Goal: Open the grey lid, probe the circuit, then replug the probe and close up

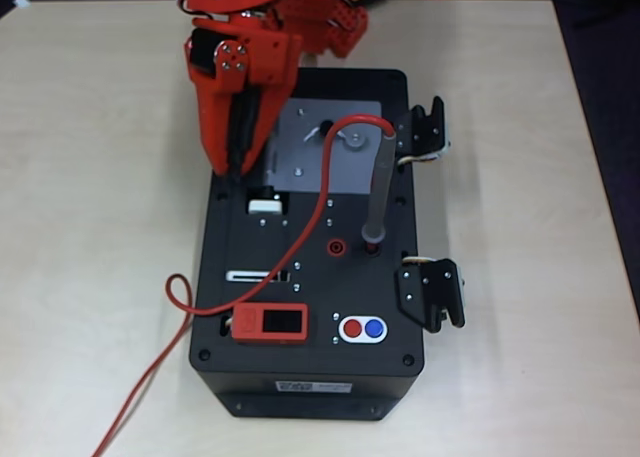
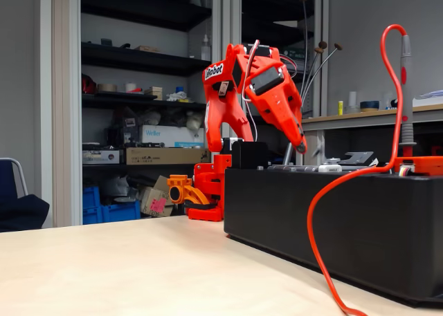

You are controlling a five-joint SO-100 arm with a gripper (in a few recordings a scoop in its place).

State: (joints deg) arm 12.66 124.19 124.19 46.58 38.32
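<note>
Item, gripper (image 1: 238, 162): one, red, tips angled down at the far-left of the black box (image 1: 225, 377), just left of the grey lid (image 1: 300, 162); its jaws are fully shut, and I see nothing in them. Item, grey lid: one, lying flat and closed at the box's far end, small knob (image 1: 352, 143) right of centre. Item, probe (image 1: 378, 192): one, upright in its socket near the right edge, red cable (image 1: 150, 367) looping left off the box. Circuit: presumably beneath the lid. My judgement: I should hook the lid's free edge or knob squarely and lift slowly, clear of the cable. Side latches (image 1: 432, 292): two.
</note>
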